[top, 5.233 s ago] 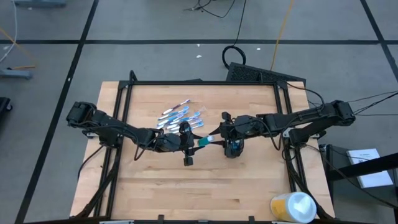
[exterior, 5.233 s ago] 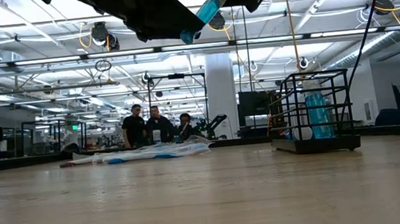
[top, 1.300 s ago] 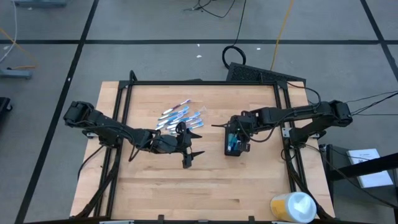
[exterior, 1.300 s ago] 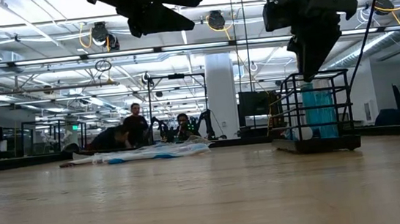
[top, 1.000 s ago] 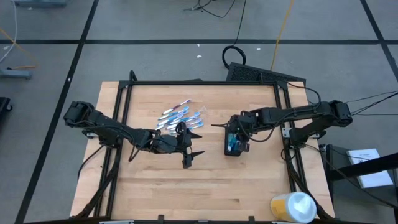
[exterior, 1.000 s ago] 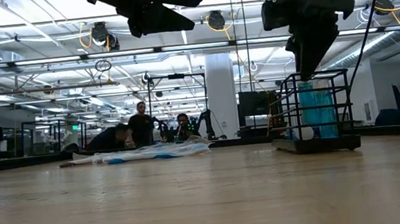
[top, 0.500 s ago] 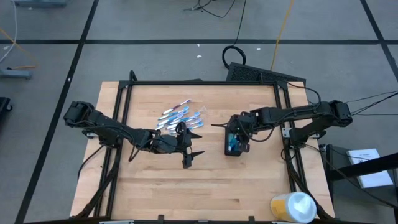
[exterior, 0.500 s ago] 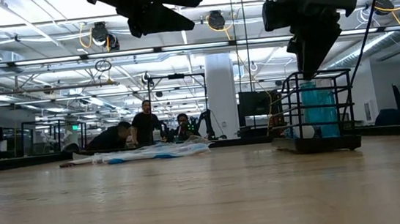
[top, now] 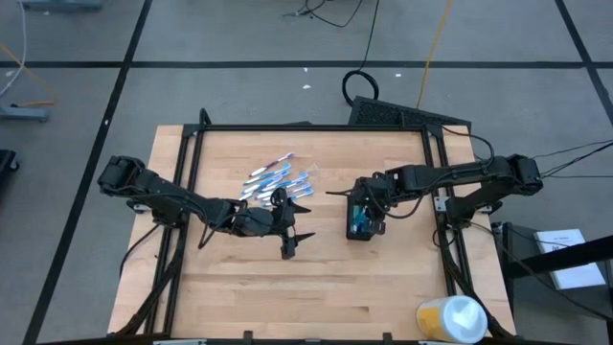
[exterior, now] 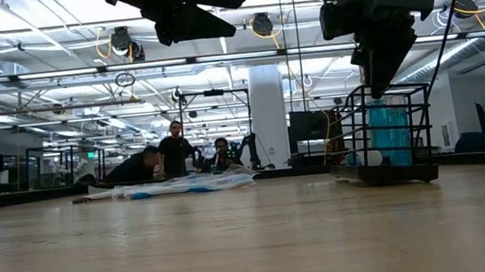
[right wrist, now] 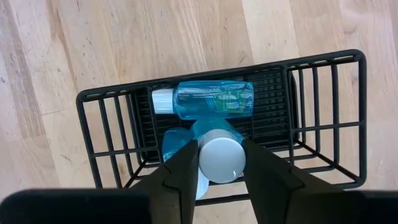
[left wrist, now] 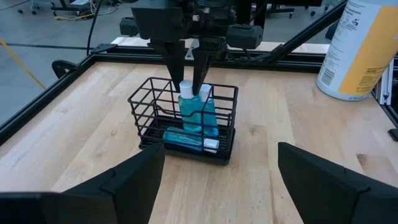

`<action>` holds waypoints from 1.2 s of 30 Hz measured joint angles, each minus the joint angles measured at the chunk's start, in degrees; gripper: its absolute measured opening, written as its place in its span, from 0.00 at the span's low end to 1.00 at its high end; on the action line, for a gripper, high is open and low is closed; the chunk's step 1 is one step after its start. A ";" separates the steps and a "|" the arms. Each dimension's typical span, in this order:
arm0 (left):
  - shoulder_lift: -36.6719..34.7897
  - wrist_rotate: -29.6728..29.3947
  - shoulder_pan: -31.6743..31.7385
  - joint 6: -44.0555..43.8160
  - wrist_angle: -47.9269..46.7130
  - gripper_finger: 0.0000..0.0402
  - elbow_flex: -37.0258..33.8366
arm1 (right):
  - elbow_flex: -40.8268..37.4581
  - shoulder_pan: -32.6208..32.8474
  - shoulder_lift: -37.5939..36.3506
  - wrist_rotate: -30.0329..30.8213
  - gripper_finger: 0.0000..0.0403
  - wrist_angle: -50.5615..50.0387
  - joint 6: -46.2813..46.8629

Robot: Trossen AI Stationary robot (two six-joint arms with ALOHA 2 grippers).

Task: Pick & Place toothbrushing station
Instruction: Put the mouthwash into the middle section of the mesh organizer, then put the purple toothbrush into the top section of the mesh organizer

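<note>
- Left gripper (top: 296,222): held above mid-table, fingers spread wide, holding nothing.
- Right gripper (right wrist: 219,163): pointed straight down, fingers close on either side of a tube cap (right wrist: 219,158).

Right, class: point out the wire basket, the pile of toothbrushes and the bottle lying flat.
wire basket (left wrist: 144,118), left wrist view, its side wall
pile of toothbrushes (top: 273,176), high view, middle of the pile
bottle lying flat (right wrist: 214,99), right wrist view, its blue body

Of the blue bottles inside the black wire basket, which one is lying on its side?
The blue bottle at the bottom of the wire basket lies flat, white cap sideways. The other bottles stand upright; the right pincer straddles the cap of one.
</note>
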 joint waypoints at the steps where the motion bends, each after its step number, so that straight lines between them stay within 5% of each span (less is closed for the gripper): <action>1: 0.00 0.00 0.00 0.00 0.00 0.79 0.00 | 0.00 0.00 0.00 0.00 0.27 0.00 0.01; 36: 0.00 -0.01 0.00 0.02 0.15 0.79 0.00 | 4.75 0.02 -2.13 0.01 0.32 -0.15 -0.43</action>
